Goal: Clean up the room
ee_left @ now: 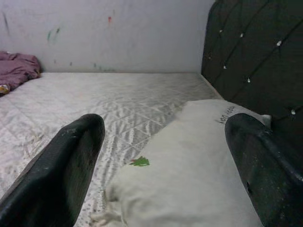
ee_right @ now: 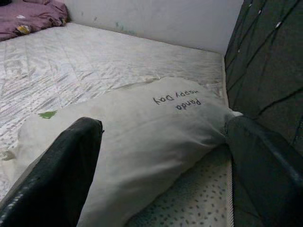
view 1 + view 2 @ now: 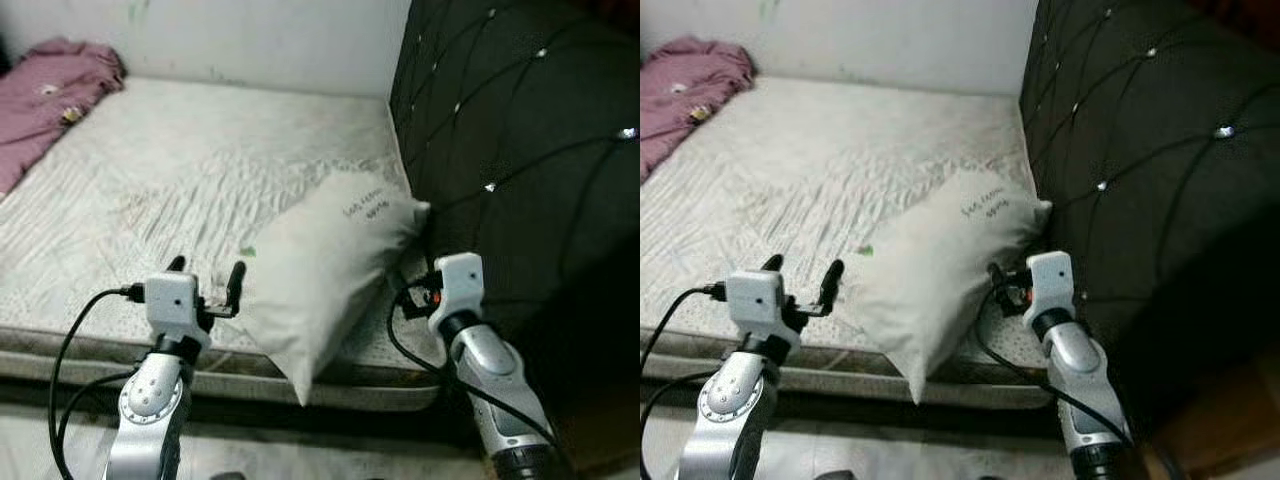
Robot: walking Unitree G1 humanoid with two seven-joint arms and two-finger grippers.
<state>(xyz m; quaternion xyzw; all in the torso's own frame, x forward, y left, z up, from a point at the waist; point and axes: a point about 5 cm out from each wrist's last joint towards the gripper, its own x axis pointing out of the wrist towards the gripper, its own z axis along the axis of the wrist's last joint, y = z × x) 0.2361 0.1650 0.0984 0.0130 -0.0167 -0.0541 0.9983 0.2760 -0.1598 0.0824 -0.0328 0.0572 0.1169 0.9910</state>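
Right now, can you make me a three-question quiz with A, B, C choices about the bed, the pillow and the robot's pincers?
1. Where is the pillow?
A. On the floor
B. At the mattress edge, by the headboard
C. Under the blanket

2. What colour is the blanket?
A. Purplish pink
B. Green
C. Yellow

3. How is the left pincer?
A. Shut on the pillow
B. Open
C. Shut on the blanket

Answers: 1 B, a corner hangs over the edge. 2 A, it lies bunched at the far corner. 3 B, its fingers stand apart, holding nothing.
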